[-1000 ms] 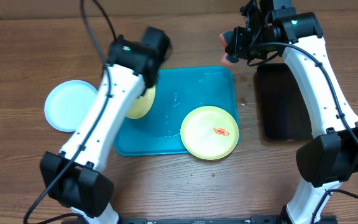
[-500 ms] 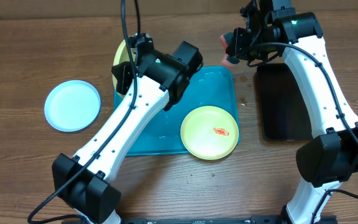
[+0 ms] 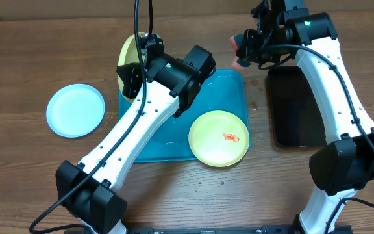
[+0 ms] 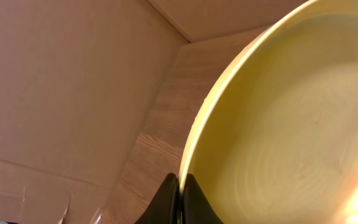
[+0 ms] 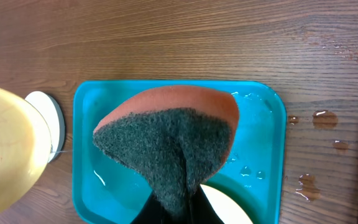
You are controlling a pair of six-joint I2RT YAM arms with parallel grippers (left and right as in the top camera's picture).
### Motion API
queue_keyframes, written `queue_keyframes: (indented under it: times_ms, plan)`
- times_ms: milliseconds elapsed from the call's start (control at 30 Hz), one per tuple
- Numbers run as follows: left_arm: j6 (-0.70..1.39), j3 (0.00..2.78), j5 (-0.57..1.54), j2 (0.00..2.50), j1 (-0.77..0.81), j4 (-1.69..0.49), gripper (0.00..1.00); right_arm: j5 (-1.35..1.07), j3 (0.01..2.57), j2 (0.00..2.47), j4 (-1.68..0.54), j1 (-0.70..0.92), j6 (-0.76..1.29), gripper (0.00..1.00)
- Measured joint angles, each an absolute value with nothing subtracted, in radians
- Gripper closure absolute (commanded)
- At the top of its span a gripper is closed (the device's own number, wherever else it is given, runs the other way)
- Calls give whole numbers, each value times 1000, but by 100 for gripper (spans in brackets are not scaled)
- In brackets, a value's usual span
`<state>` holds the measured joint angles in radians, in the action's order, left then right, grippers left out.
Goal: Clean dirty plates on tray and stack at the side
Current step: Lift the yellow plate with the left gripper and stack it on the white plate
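Plate point(image 4: 278, 124), yellow-green, rim pinched by left gripper point(image 4: 180, 198), tilted at tray point(image 3: 223, 97) corner — sponge point(image 5: 166, 134) squeezed in right gripper point(image 5: 178, 205)

Left arm point(image 3: 141, 123) over tray's point(image 3: 224, 91) left half, dirty plate point(image 3: 219, 138) at near-right corner; far-right corner bare.

Upper centre, you lose most of the held yellow plate point(image 3: 126, 55) behind the left arm point(image 3: 141, 123); the sponge point(image 5: 166, 137) covers the right gripper point(image 5: 182, 204) tips.
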<state>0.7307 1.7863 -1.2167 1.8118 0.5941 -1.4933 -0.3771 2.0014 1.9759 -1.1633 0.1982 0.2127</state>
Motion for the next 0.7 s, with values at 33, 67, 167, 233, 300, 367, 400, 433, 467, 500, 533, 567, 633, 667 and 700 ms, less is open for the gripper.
queue_keyframes:
  times_ms: [33,67,167,233,300,367,400,433,467,500,533,567,633,667,700]
  plan:
    - [731,1786,-1216,1812,594,-1493,96,-377,2001,1976,-1163,198,213,96]
    - [731,1786,-1216,1812,594,-1493,96,-377,2001,1976,-1163,198,212,96]
    - [732,1786,-1193,1812,594,-1493,96,-377,2001,1976,-1164,198,213,96]
    - [733,1786,-1110,1811,582,-1470,95,-377,2001,1976,-1165,198,212,96]
    - [725,1786,-1004,1811,554,-1447,95,-377,2001,1976,-1166,198,212,96]
    - [686,1786,-879,1811,505,-1414,96,-377,2001,1976,-1167,198,213,96]
    - [656,1786,-808,1811,471,-1398,95,-377,2001,1976,-1167,198,212,96]
    - [630,1786,-751,1811,439,-1386,96,-377,2001,1976,-1168,198,213,96]
    - [601,1786,-693,1811,405,-1377,96,-377,2001,1976,-1169,198,212,96]
    - [567,1786,-624,1811,362,-1367,95,-377,2001,1976,-1171,198,212,96]
    - [539,1786,-567,1811,324,-1361,96,-377,2001,1976,-1172,198,212,96]
    - [510,1786,-505,1811,280,-1357,95,-377,2001,1976,-1174,198,212,96]
    - [451,1786,-385,1811,188,-1352,96,-377,2001,1976,-1177,198,213,96]
    - [426,1786,-331,1811,142,-1348,96,-377,2001,1976,-1177,198,213,96]
    - [403,1786,-282,1811,99,-1345,96,-377,2001,1976,-1177,198,212,96]
